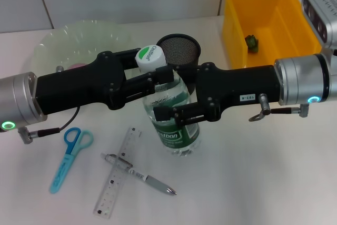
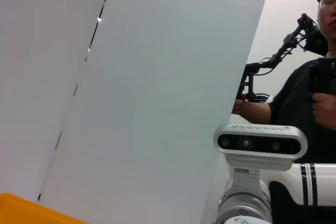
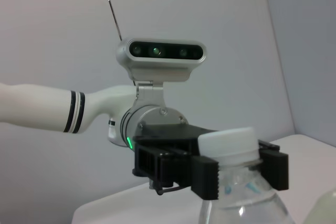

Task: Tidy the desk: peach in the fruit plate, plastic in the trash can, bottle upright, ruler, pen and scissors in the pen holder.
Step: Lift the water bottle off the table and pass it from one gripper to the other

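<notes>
Clear plastic bottle (image 1: pixel 171 114) w/ green label now upright, both grippers' fingers pinching it—left gripper (image 1: pixel 152 80) at neck, right gripper (image 1: pixel 176 111) mid-body; blue-handled scissors (image 1: pixel 69 154), clear ruler (image 1: pixel 117 175), grey pen (image 1: pixel 139 175) on tabletop (image 1: pixel 253 183) near bottle, not yet in black mesh pen holder (image 1: pixel 179 51).

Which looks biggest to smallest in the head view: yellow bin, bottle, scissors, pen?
1. yellow bin
2. bottle
3. scissors and pen: about alike in length, so unranked.
</notes>
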